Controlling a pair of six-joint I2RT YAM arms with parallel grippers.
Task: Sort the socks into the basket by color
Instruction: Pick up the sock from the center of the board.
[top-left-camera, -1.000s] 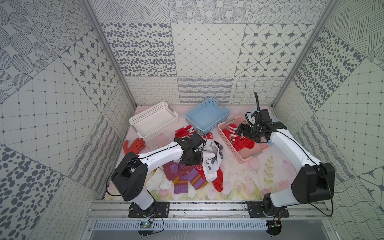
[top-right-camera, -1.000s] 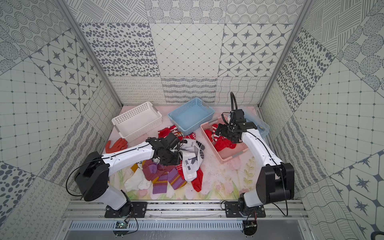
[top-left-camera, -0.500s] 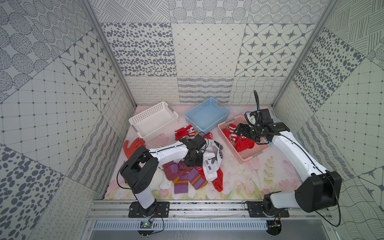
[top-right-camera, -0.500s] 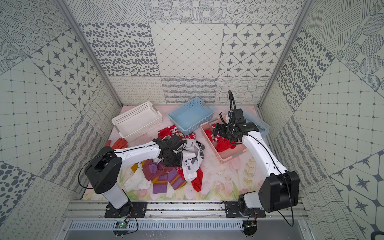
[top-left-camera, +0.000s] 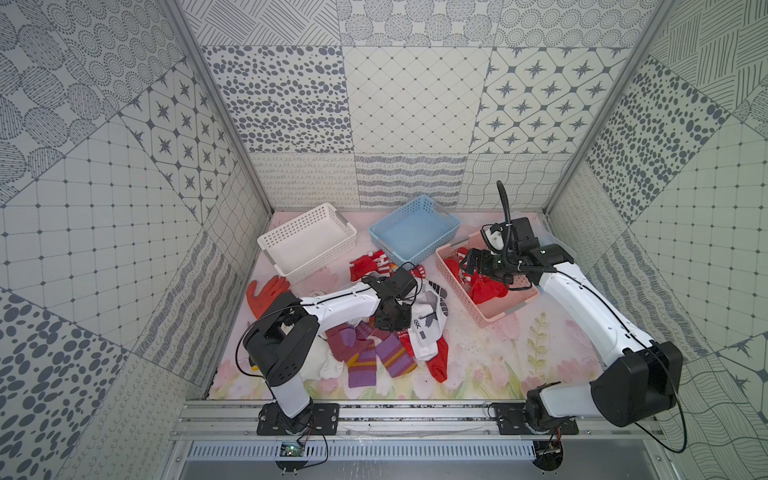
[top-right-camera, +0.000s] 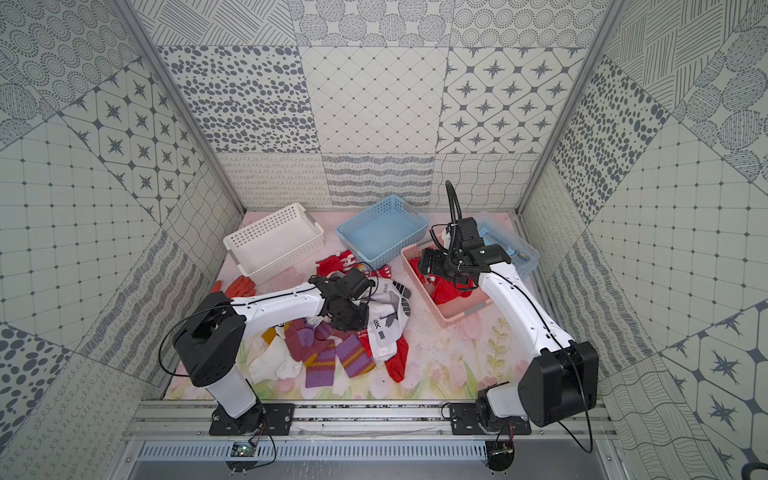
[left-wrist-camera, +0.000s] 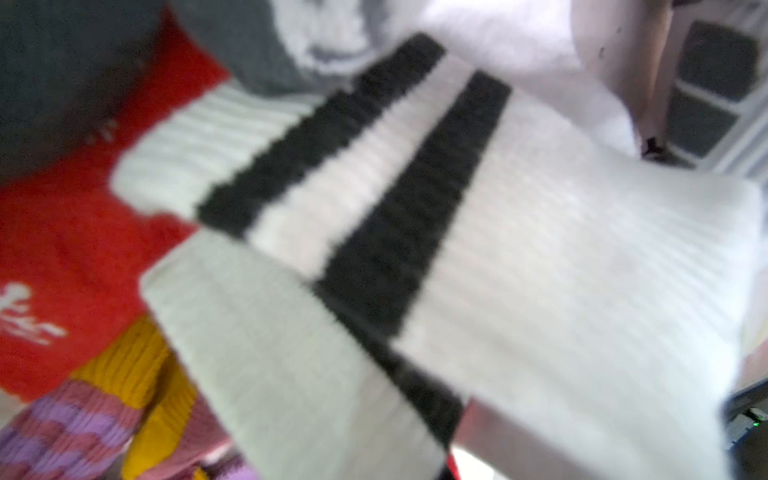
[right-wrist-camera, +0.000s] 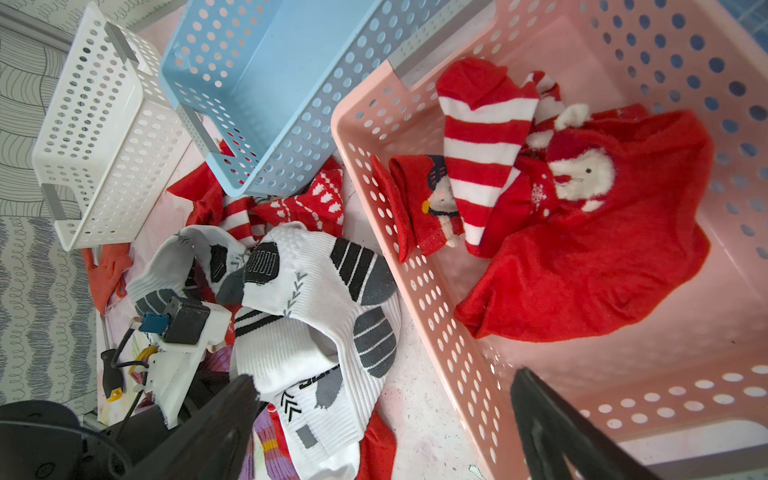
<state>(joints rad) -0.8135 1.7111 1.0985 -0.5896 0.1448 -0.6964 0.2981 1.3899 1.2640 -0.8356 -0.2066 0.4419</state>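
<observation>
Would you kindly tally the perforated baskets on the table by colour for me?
White basket: 1
Blue basket: 1
Pink basket: 1
Total: 3

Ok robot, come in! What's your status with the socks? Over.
Right gripper open over pink basket, red socks inside. Left gripper down in the sock pile, grip unclear. Orange glove beside pile, not a sock.
</observation>
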